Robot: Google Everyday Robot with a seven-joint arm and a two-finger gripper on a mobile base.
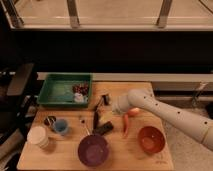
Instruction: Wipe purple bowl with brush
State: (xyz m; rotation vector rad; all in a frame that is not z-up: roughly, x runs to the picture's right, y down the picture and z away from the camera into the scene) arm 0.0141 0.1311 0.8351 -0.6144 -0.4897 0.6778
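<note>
The purple bowl (93, 149) stands at the front middle of the wooden table, upright and alone. The brush (104, 99), a slim black tool with a blocky head, lies at the table's back middle, just right of the green tray. My gripper (114, 107) is at the end of the white arm that reaches in from the right. It hangs low over the table just right of the brush's head and well behind the purple bowl.
A green tray (64, 90) with small items sits at the back left. A red-orange bowl (151, 139), a carrot (125, 126), a chunky black block (103, 129), a blue cup (61, 126) and a white cup (37, 135) share the table.
</note>
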